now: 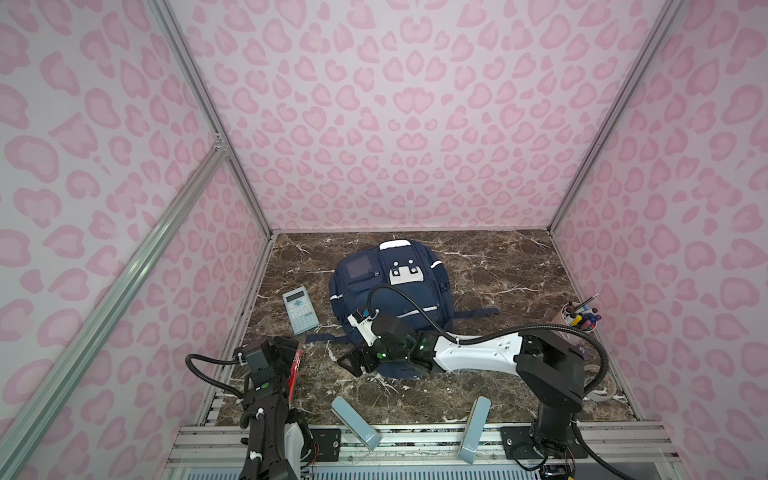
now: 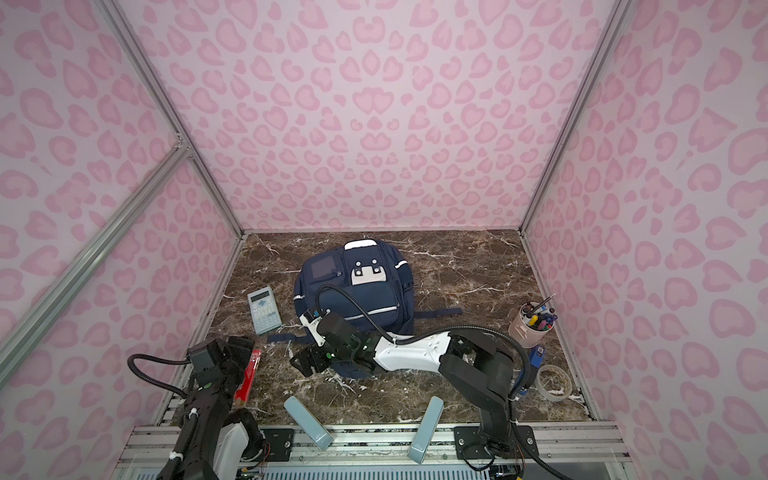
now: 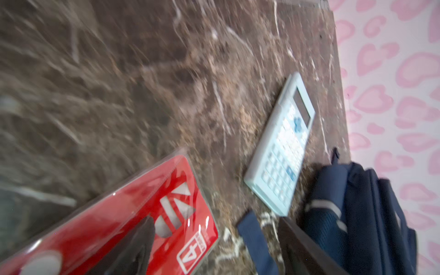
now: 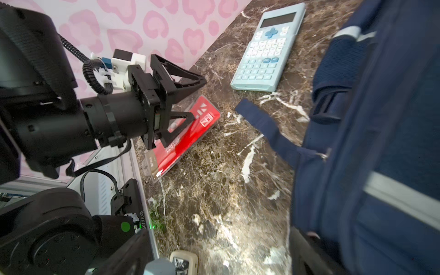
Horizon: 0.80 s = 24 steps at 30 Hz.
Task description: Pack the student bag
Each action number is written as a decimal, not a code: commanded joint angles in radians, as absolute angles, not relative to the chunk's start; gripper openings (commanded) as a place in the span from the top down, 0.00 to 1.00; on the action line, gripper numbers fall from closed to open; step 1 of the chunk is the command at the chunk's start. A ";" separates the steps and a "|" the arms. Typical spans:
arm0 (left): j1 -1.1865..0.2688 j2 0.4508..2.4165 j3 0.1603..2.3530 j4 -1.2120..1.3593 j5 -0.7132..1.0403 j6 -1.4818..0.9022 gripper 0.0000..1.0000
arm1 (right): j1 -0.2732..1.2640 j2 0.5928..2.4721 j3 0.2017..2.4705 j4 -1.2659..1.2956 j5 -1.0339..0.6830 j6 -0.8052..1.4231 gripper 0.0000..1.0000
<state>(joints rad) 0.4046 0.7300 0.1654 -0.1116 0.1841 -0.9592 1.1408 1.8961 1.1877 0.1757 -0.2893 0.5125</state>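
student bag [image 1: 390, 291] lies flat, front up, mid-surface [image 1: 498, 270] toward the back wall; right gripper [image 1: 347, 363] at its near left corner, jaws spread, nothing between them; calculator [image 1: 300, 311] just left of bag; left gripper [image 4: 200, 99] over red packet [image 4: 190, 133] by left wall, jaws apart, not clamped; pen cup [image 1: 579, 322] far right

Marble table [image 1: 498, 270] with student bag [image 1: 432, 286], calculator [image 1: 300, 309]
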 commanded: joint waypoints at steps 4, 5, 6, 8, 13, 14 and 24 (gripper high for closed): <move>0.364 0.642 0.152 -0.272 0.382 -1.083 0.16 | 1.135 1.908 1.215 0.117 -0.195 0.550 0.09; 0.360 0.633 0.165 -0.280 0.391 -1.084 0.16 | 1.134 1.893 1.211 0.100 -0.168 0.562 0.10; 0.359 0.627 0.174 -0.277 0.407 -1.076 0.15 | 1.137 1.880 1.202 0.103 -0.158 0.567 0.11; 0.359 0.628 0.239 -0.280 0.443 -0.975 0.15 | 1.153 1.860 1.192 0.110 -0.149 0.570 0.15; 0.364 0.681 0.368 -0.375 0.395 -0.794 0.12 | 1.199 1.850 1.205 0.091 -0.133 0.612 0.19; 0.367 0.700 0.357 -0.375 0.341 -0.811 0.12 | 1.208 1.850 1.211 0.080 -0.135 0.624 0.19; 0.377 0.744 0.224 -0.316 0.111 -0.895 0.12 | 1.223 2.062 1.390 0.063 -0.265 0.693 0.25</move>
<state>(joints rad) 0.3733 0.7410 0.2420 -0.2958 0.2165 -0.8948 1.2285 2.0037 1.3460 0.0776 -0.2207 0.6666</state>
